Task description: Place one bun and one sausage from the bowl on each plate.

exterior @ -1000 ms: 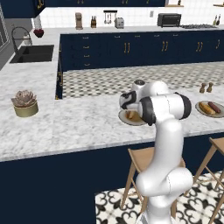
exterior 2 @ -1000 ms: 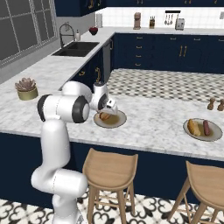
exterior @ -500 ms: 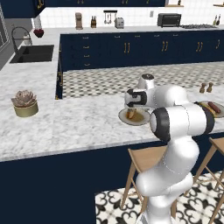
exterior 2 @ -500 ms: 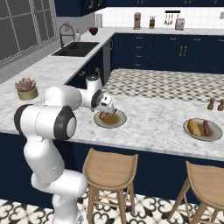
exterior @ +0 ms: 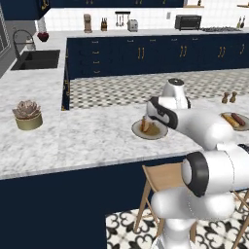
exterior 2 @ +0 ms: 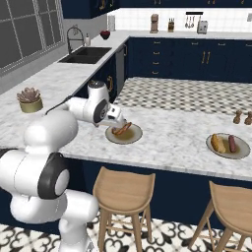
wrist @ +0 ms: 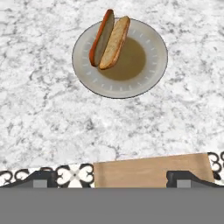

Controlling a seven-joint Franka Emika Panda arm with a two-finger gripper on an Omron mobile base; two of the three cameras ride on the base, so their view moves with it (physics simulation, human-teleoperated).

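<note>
Now claw (wrist: 112, 179) wide, empty; bun (wrist: 114, 42), sausage (wrist: 101, 37) on plate (wrist: 151, 74) ahead

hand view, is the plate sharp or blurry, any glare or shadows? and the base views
Hand view: plate, bun and sausage look sharp, evenly lit, no glare; only faint shading under the food. Left base view: the arm's shell looks soft up close, the far counter stays clear. Right base view: flat even light, no strong shadows on the second plate.
</note>
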